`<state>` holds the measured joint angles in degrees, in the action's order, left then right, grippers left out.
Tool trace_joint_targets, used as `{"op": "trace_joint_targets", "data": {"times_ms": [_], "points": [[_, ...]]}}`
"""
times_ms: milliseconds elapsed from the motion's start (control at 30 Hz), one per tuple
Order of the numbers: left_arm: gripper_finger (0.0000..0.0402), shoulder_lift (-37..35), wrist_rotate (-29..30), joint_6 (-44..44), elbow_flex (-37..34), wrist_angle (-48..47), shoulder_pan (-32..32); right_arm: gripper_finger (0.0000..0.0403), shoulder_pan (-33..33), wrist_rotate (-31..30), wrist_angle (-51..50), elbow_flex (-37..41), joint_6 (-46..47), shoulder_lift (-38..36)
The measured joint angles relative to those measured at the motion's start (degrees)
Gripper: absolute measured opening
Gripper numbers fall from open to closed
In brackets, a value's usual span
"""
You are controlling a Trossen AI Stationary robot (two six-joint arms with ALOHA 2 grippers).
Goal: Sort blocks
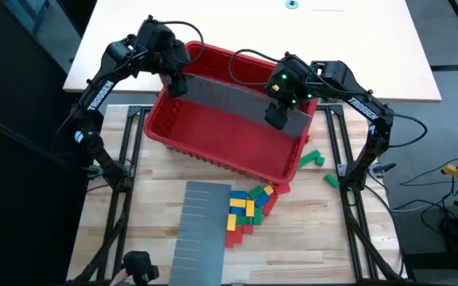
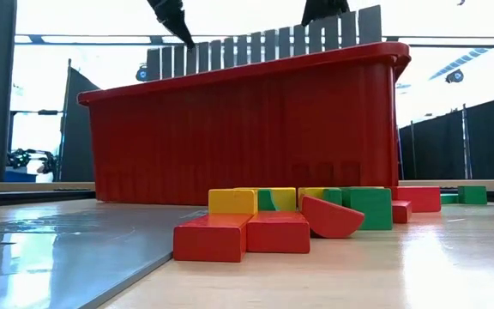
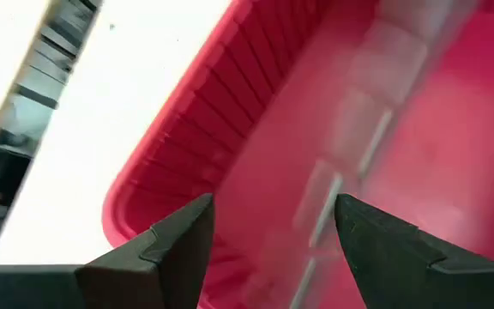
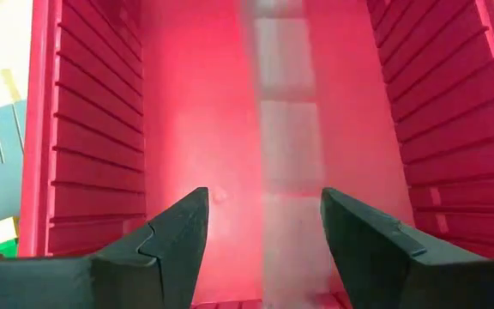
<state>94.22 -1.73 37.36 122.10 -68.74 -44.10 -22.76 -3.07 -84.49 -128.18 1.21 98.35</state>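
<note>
High view: both arms are over the red bin (image 1: 213,135), left gripper (image 1: 175,82) at one end of the grey slotted panel (image 1: 237,99) standing inside it, right gripper (image 1: 277,115) at the other end. Both wrist views show the fingers spread with nothing between them, so both are released. The blocks (image 1: 249,208) aren't in the bin at all; they sit in a pile on the wooden table (image 1: 324,230) just in front of the bin's near wall, touching the edge of a second grey panel (image 1: 197,230) lying flat, with a few green strays (image 1: 312,159) off by the bin's right corner. The step looks like seating the divider. I'd square it across the bin and get it upright before touching any blocks. The pile's long axis runs diagonally from the bin corner toward the flat panel; individual bricks point every which way, most lying flat.
</note>
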Motion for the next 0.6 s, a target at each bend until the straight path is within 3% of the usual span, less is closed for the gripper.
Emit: {"op": "trace_joint_targets", "data": {"times_ms": [333,600], "points": [[0.0229,-0.8,0.1,0.0,0.0,1.7,0.0,0.0209,-1.1,0.0,2.3,0.0,-1.0,0.0],[0.0219,-0.9,-0.2,0.0,0.0,5.3,0.0,0.0209,-1.3,-0.4,13.4,0.0,-2.5,0.0]]}}
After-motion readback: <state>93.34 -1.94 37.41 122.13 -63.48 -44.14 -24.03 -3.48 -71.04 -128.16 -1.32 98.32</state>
